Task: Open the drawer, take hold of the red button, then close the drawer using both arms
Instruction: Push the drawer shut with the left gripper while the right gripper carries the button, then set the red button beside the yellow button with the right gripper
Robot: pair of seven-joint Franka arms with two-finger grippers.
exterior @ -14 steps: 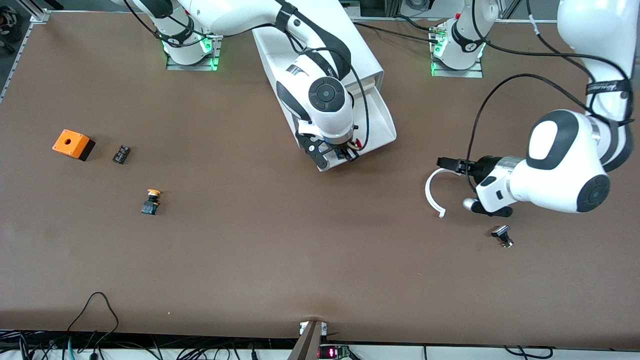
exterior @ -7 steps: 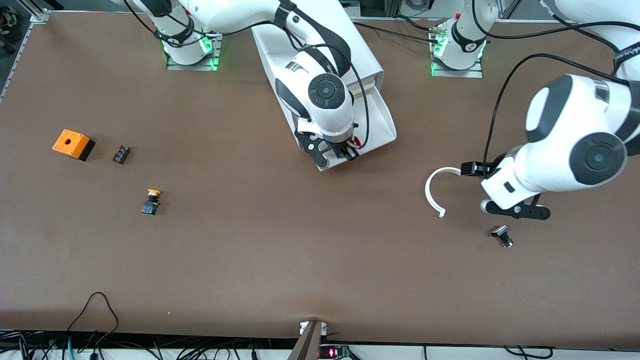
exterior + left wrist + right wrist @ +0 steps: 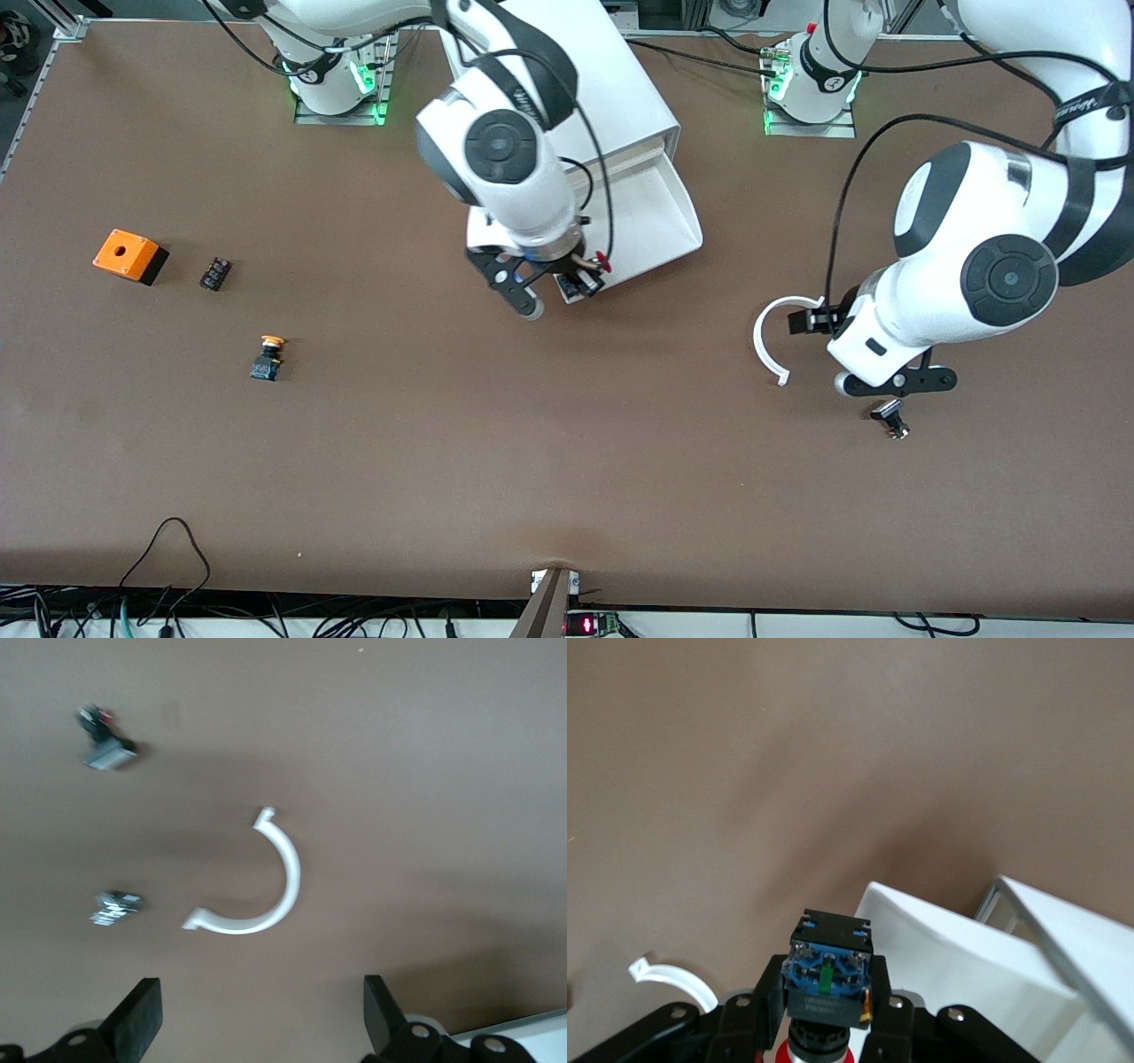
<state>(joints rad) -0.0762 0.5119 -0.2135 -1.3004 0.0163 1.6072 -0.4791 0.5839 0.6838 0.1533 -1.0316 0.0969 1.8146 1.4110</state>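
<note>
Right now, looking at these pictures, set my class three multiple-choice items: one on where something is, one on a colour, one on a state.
1. What is the left gripper over?
A. the open drawer
B. the table beside the white curved piece
C. the orange box

2. What colour is the cap of the button in the right gripper?
A. red
B. green
C. white

3. How does the drawer stand?
A. pushed shut
B. lifted out onto the table
C. pulled open

Answers:
1 B: in the left wrist view the open gripper looks down on the curved piece.
2 A: a red cap shows at the gripper in the front view.
3 C: its tray sticks out of the cabinet.
</note>
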